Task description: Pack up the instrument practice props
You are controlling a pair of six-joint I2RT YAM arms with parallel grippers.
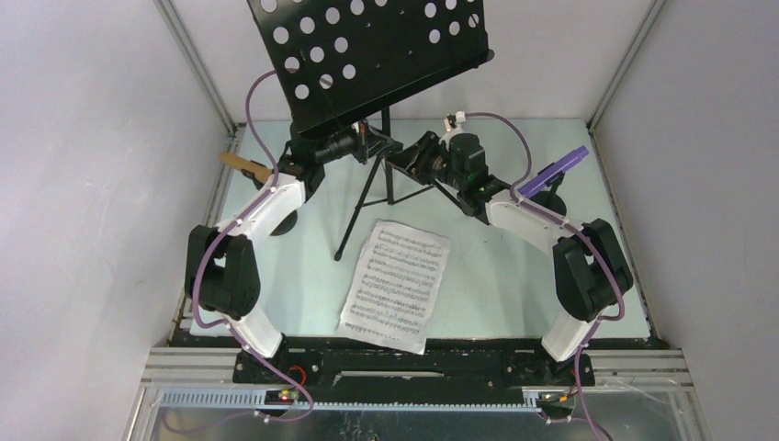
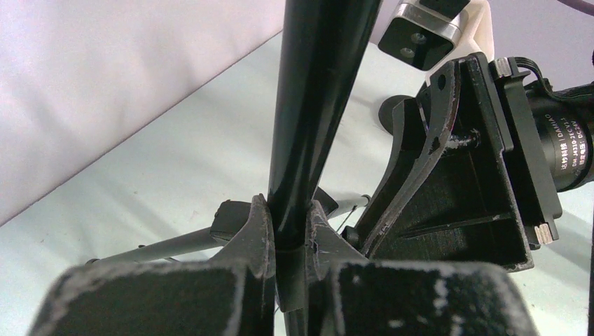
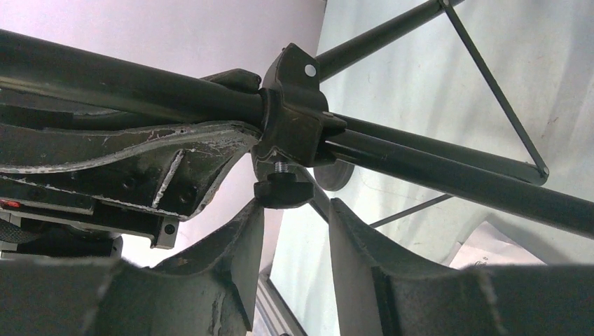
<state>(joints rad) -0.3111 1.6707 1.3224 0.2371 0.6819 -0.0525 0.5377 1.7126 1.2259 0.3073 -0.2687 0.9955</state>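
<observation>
Sheet music: the white sheet-music pages [image 1: 396, 286] lie flat and loose on the tabletop [image 1: 496, 276], near centre, apart from the stand's feet.
Tripod legs: the legs [image 1: 356, 216] are spread just beyond the pages, so the stand is upright and unfolded.
Left jaws: closed on the stand's pole [image 2: 308, 126] just above the leg hub. This grip is judged to steady the stand while the other arm works the clamp.
Right jaws: open, with one finger [image 3: 231, 252] on either side of the clamp knob [image 3: 282, 190] under the collar [image 3: 294, 115]. Whether either finger touches the knob cannot be settled from this angle. The placing is judged as a set-up to turn the knob and free the pole.
Tan microphone: the tan toy microphone [image 1: 241, 163] is at far left beside the left arm, and its holder is largely hidden.
Purple microphone: the purple toy microphone [image 1: 554, 171] is at far right, slanting up from a black round-based holder [image 1: 551, 197].
Music rack: the black perforated rack [image 1: 367, 50] is farthest, tilted atop the pole, with no pages on it.
Progress: judged early, as no prop appears packed.
</observation>
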